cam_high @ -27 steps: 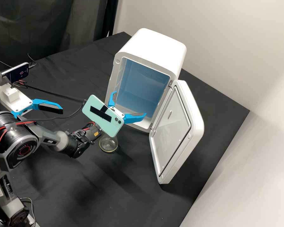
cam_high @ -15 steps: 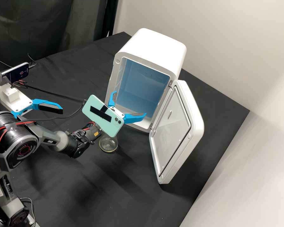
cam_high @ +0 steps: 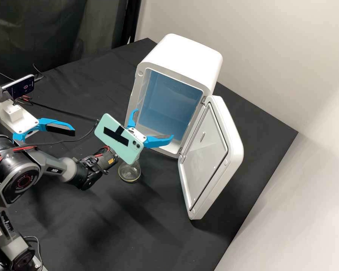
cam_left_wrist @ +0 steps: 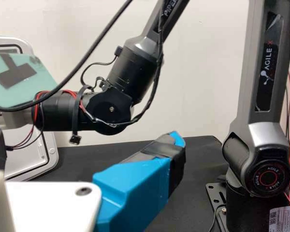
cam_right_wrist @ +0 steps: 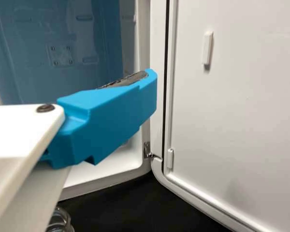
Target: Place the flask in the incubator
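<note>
Right gripper (cam_high: 147,130) open and empty at the incubator's mouth, flask on the bench below

Its two blue fingers are spread wide on nothing, just in front of the white incubator (cam_high: 180,56), whose door (cam_high: 214,158) stands swung open on a pale blue inside. The flask (cam_high: 129,173), clear glass, stands on the black bench (cam_high: 101,226) under that arm's wrist, near the incubator's foot and outside it. A mint phone (cam_high: 118,138) crossed by black tape rides on the wrist. The left gripper (cam_high: 45,131) hangs well apart from the flask, fingers parted and empty too.

White lettering and a logo run up a dark arm link (cam_left_wrist: 268,63) in the left wrist view, and a small printed label (cam_left_wrist: 285,212) sits near its base. A second phone (cam_high: 20,86), screen lit, stands toward the bench's far side with cables beside it.

Black cloth covers the bench; a pale wall (cam_high: 282,56) rises behind the incubator and a dark curtain (cam_high: 45,30) hangs beyond the far edge.

Close in, the right wrist view gives the door's hinge (cam_right_wrist: 152,155) and a small raised tab (cam_right_wrist: 208,47) on the door's inner face, with the flask's glass at the foot of the cabinet
</note>
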